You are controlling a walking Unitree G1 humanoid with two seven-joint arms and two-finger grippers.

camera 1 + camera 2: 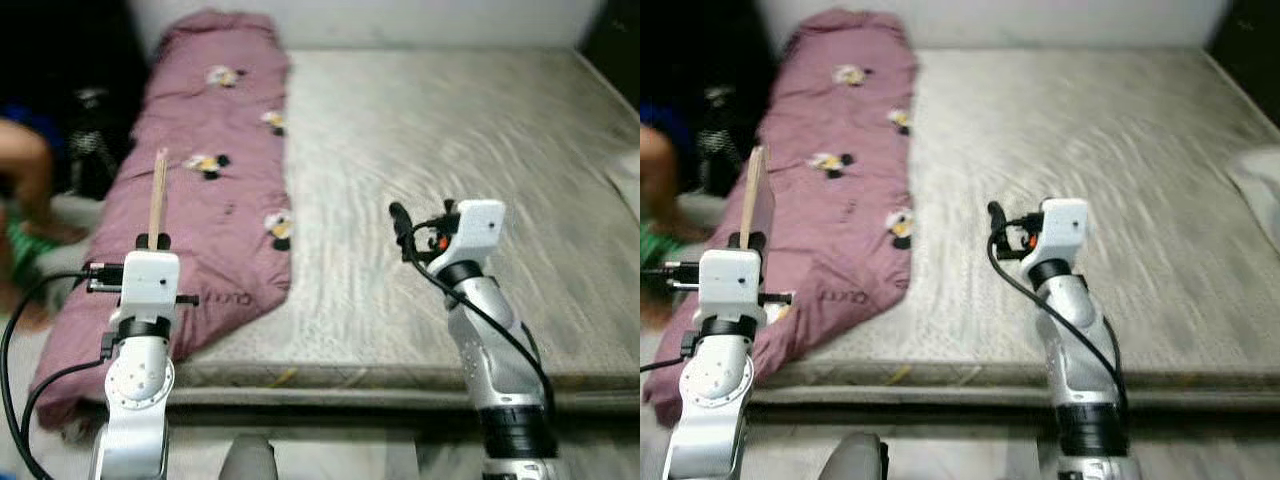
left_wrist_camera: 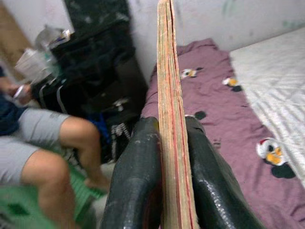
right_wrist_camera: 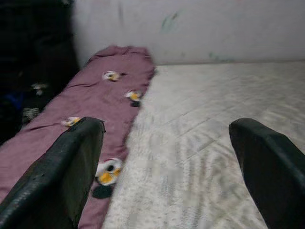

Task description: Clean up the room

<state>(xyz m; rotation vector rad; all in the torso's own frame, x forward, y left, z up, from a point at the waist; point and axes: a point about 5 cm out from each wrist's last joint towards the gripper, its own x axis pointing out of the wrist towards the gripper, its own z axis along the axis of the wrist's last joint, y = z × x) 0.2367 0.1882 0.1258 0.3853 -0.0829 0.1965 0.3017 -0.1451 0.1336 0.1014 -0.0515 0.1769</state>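
Wooden-looking and flat, the thin board (image 2: 170, 119) is what I have in my left gripper (image 2: 167, 191), its two black fingers (image 2: 133, 186) pressed against its two broad faces, so the wrist camera sees it edge-on, a layered tan edge with a reddish line running along it. From the head camera it sticks out nearly level ahead of the left gripper (image 1: 153, 243), over the maroon blanket (image 1: 215, 160) that lies along the left side of the mattress (image 1: 450, 150); its long axis runs along the fingers, the free end pointing away from me toward the far wall, the held end between the fingers. I cannot tell whether it is a book, a slat or a piece of card. My right gripper (image 3: 176, 157) hangs over the bare grey mattress with its fingers spread wide and nothing between them. A person (image 2: 52, 143) sits just off the left edge of the bed, beside dark bags, close to the arm that carries the board. My judgement is that I am carrying this piece to wherever it belongs, and the way to do it well is to keep the pinch firm and the wrist level, since the grip is near one end of a long thing and a quick swing could lever it out. I would turn slowly, keep the free end away from the seated person, and lower it flat when I set it down instead of dropping it on its end.
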